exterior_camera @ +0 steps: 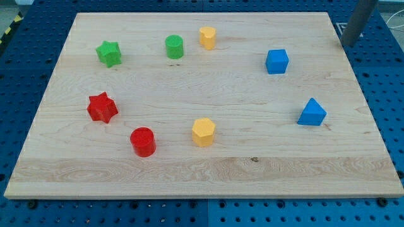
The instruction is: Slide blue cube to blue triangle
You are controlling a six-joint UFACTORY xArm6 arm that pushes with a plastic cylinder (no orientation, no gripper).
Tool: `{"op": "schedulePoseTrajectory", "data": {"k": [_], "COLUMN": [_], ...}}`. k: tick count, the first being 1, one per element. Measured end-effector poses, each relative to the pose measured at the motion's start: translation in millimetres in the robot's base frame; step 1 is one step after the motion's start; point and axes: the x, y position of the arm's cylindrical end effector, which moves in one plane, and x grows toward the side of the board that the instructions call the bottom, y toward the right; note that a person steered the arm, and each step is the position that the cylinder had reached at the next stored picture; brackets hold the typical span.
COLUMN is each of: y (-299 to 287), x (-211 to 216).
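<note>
The blue cube [276,61] sits on the wooden board [202,183] at the upper right. The blue triangle [312,113] lies below it and a little further to the view's right, apart from it. My rod comes down at the view's top right corner, and my tip [348,45] is off the board's right edge, above and to the right of the blue cube. It touches no block.
A green star [108,53], a green cylinder [174,46] and a yellow block [207,38] lie along the top. A red star [102,108], a red cylinder [143,141] and a yellow hexagonal block [203,132] lie lower left and centre.
</note>
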Motion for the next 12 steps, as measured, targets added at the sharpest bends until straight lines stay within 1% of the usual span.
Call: {"op": "schedulePoseTrajectory", "data": {"k": [1, 2, 4, 5, 6, 7, 8, 10, 12], "y": [0.0, 0.0, -35.3, -39.0, -75.6, -94.5, -95.8, -148.0, -149.4], "x": [54.8, 54.8, 49.7, 49.7, 28.4, 7.2, 7.2, 6.9, 6.9]}}
